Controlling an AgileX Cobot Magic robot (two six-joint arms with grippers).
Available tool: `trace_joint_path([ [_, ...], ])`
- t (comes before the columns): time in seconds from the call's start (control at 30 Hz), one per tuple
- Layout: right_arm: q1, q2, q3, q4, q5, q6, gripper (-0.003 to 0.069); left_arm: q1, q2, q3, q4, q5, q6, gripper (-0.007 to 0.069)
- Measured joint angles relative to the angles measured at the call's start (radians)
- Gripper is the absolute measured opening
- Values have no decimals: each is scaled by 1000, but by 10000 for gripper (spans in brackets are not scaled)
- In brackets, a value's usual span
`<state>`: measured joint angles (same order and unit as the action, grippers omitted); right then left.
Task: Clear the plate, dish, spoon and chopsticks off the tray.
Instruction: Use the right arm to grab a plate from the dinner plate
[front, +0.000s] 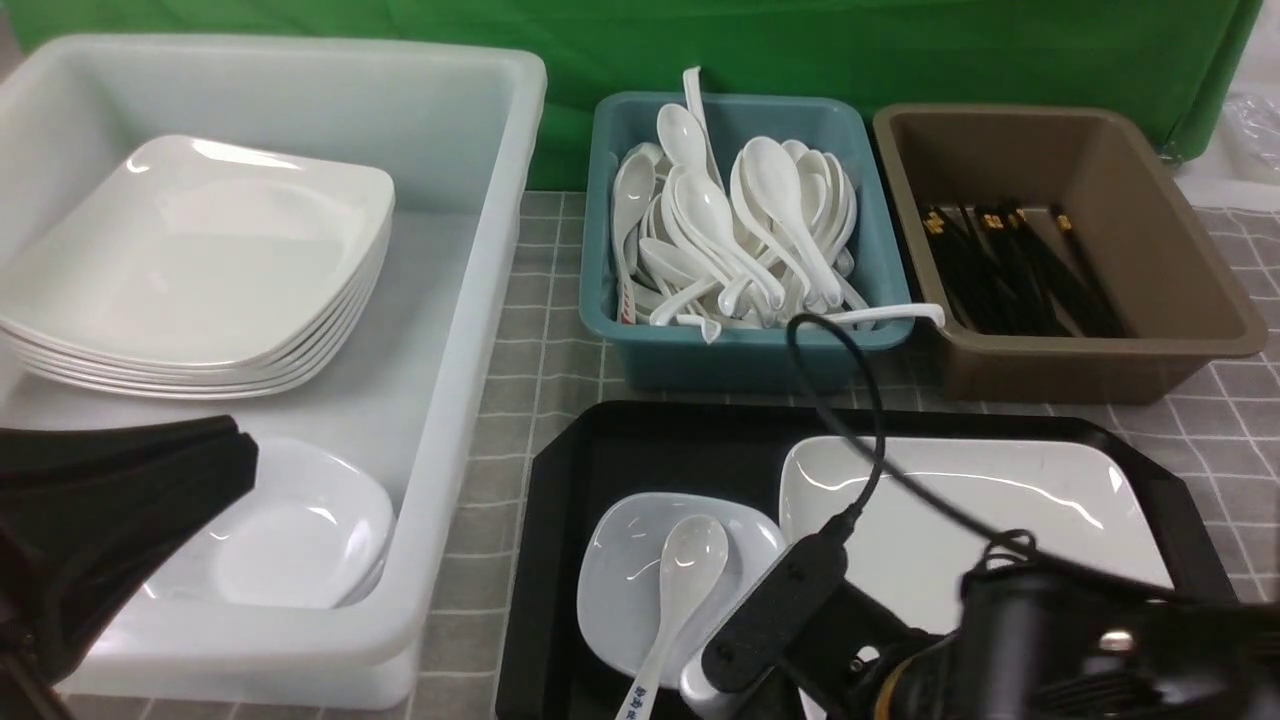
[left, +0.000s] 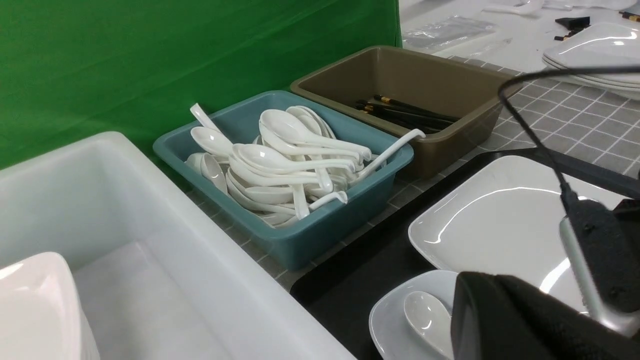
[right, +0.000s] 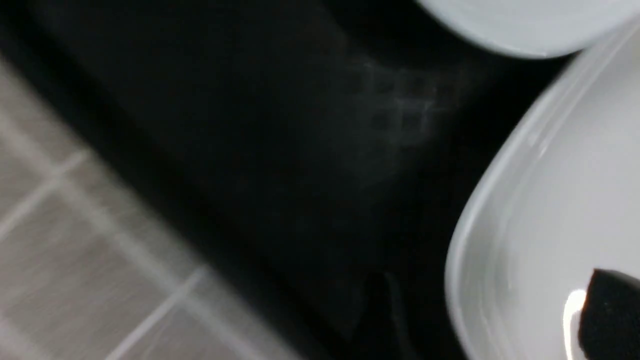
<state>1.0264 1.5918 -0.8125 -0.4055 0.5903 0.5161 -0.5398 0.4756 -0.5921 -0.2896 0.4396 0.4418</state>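
Observation:
The black tray (front: 680, 450) lies at the near centre. The large white plate (front: 1000, 510) fills its right part. The small dish (front: 620, 590) sits on its left part with the spoon (front: 690, 560) lying in it, handle toward me. No chopsticks show on the tray. My right arm (front: 1050, 640) hangs low over the plate's near left corner. In the right wrist view one dark fingertip (right: 612, 310) sits over the plate (right: 550, 200) just inside its rim; the other finger is hidden. My left gripper (front: 240, 470) hovers over the white tub, its jaws unclear.
A big white tub (front: 470, 300) on the left holds a stack of plates (front: 200, 270) and small dishes (front: 300, 530). Behind the tray stand a teal tub (front: 740, 345) full of spoons and a brown tub (front: 1100, 370) with chopsticks. A cable (front: 860, 400) loops above the tray.

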Motion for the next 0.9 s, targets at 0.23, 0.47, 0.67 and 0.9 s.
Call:
trace_joint_path([
  [0.23,-68,82,-7,-49,-52,33,526,0,0,0,-1,1,-3,12],
  [0.47,-85,90,-10,-54,-76,22,388,0,0,0,-1,1,-3,12],
  [0.67,-63,92,-11,-95,-85,-7,281,0,0,0,-2,1,-3,12],
  [0.9,54,-21,-63,-56,170,-42,146,0,0,0,5,8,-3,12],
])
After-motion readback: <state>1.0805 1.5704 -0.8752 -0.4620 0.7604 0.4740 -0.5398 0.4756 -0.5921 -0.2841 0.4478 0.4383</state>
